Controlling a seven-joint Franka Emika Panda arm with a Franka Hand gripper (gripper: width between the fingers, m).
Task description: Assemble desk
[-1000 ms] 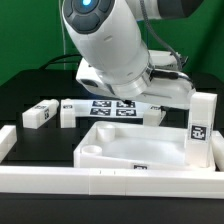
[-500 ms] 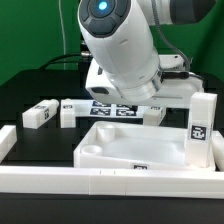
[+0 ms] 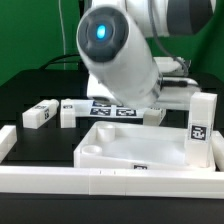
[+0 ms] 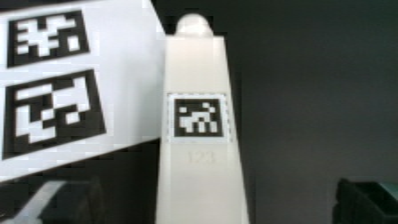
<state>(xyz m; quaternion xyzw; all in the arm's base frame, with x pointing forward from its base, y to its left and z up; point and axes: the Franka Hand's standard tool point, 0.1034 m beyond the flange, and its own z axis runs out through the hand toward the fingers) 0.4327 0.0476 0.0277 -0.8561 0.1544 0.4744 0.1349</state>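
Observation:
The white tray-like tabletop [image 3: 140, 150] lies in the front middle of the exterior view. One tagged white leg [image 3: 203, 125] stands upright at its right corner. Two more legs [image 3: 40, 113] [image 3: 68, 112] lie on the black table at the exterior view's left. In the wrist view a fourth leg [image 4: 199, 130] lies lengthwise with its tag facing up. My gripper [image 4: 205, 200] is open above it. One dark finger [image 4: 45, 205] shows on one side of the leg and the other finger on the far side, both apart from it. In the exterior view the arm's body hides the gripper.
The marker board [image 3: 115, 108] lies behind the tabletop, under the arm, and shows beside the leg in the wrist view [image 4: 54, 80]. A long white rail [image 3: 110, 182] runs along the front. Another rail piece [image 3: 5, 142] stands at the exterior view's left.
The arm's wrist has come down and grown larger in the exterior view, over the marker board area. The tabletop and legs have not moved.

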